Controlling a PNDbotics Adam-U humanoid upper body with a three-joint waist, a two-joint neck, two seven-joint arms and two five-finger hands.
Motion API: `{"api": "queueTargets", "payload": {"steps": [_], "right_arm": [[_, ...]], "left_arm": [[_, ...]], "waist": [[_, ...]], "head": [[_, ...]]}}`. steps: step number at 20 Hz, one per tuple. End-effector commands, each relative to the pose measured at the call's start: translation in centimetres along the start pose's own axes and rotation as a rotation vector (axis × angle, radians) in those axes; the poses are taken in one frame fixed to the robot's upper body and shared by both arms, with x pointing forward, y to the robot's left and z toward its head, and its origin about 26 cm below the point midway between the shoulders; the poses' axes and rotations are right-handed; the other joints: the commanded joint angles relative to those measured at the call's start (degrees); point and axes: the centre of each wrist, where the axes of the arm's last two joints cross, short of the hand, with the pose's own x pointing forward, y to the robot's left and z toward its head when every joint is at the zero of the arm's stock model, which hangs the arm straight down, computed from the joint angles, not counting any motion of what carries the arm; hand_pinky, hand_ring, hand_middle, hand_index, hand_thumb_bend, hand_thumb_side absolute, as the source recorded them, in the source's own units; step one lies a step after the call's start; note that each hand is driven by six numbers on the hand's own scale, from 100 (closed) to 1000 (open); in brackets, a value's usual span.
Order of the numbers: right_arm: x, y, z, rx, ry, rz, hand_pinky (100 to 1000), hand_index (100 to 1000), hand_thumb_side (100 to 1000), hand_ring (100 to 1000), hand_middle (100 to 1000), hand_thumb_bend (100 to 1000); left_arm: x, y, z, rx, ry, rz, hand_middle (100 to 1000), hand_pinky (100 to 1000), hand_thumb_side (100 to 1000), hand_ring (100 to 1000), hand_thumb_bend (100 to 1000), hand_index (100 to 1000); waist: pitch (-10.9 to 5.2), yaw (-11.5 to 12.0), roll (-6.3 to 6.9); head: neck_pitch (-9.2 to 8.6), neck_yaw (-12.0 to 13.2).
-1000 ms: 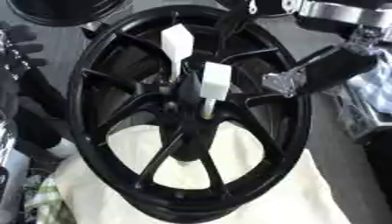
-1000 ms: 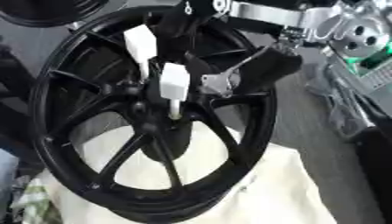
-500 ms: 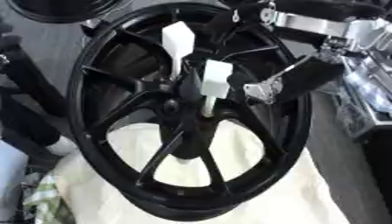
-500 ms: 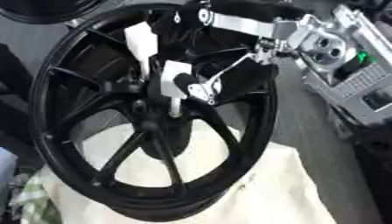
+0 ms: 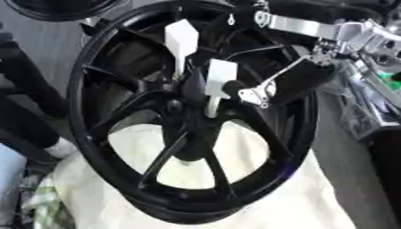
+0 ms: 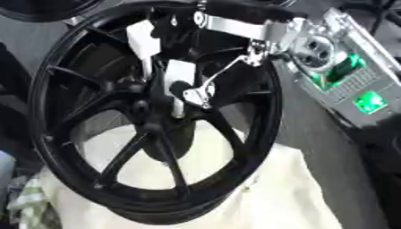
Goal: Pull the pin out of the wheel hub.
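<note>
A black spoked wheel hub [image 5: 174,117] lies tilted on a cream cloth [image 5: 258,197]. Two white pins with cube-shaped heads stand in its middle. The nearer pin [image 5: 219,82] rises just right of the hub's centre, and the farther pin [image 5: 181,41] stands behind it. My right hand [image 5: 291,82], black with silver parts, comes in from the upper right. It lies over the spokes with its tip against the right side of the nearer pin's head. Whether it holds the pin is unclear. My left hand does not show.
My right arm, silver with green lights [image 6: 348,82], shows to the right of the wheel. Part of another black wheel [image 5: 55,6] shows at the upper left. Dark shapes [image 5: 19,98] fill the left edge. A patterned rag [image 5: 43,201] lies at the lower left.
My right hand has moved a little left and down, close by the nearer pin's head. Both pins stand as before.
</note>
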Motion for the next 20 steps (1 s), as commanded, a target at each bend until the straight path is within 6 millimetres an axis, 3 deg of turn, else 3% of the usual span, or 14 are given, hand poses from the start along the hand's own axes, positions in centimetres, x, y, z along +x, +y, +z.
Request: {"api": "queueTargets", "payload": {"steps": [1,20], "right_arm": [[0.4,-0.8,0.2,-0.011,0.007,0.026,951,916,256,880,800,238],[-1.3,0.0,-0.7,0.046,0.093,-0.018,944,900,405,876,761,208]], "left_arm": [[1.0,0.4,-0.4,0.004,-0.033,-0.005,674,653,820,717,114,759],[1.0,0.4,-0.4,-0.004,-0.031,-0.015,673,652,821,719,112,759]], "waist": [[-1.72,-0.04,-0.01],[-1.71,-0.18,-0.2]], "head": [[0.37,-0.16],[0.52,-0.47]]}}
